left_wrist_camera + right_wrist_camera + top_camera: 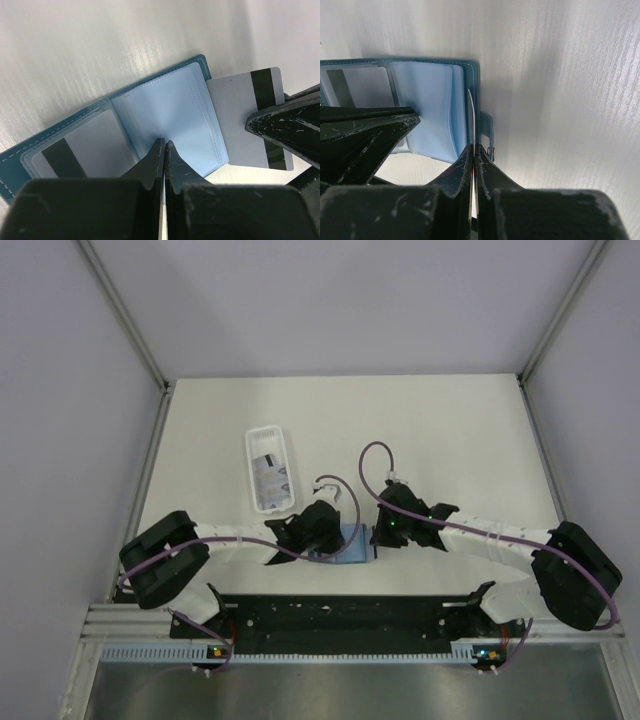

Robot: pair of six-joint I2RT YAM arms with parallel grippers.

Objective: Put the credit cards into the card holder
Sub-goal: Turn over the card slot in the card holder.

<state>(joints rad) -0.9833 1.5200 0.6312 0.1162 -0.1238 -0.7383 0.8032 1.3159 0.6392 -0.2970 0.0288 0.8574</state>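
We're seeing the card holder (170,105) lying open by the near edge of the table (450,440) — left gripper (164,150) sitting shut over it, right gripper (474,152) clamping a credit card (235,120) just beside it.

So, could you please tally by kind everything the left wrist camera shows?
card holder: 1
credit cards: 2 (one held by the right gripper, one in a holder pocket)
grippers: 2 (left gripper and the right one)
Total: 5
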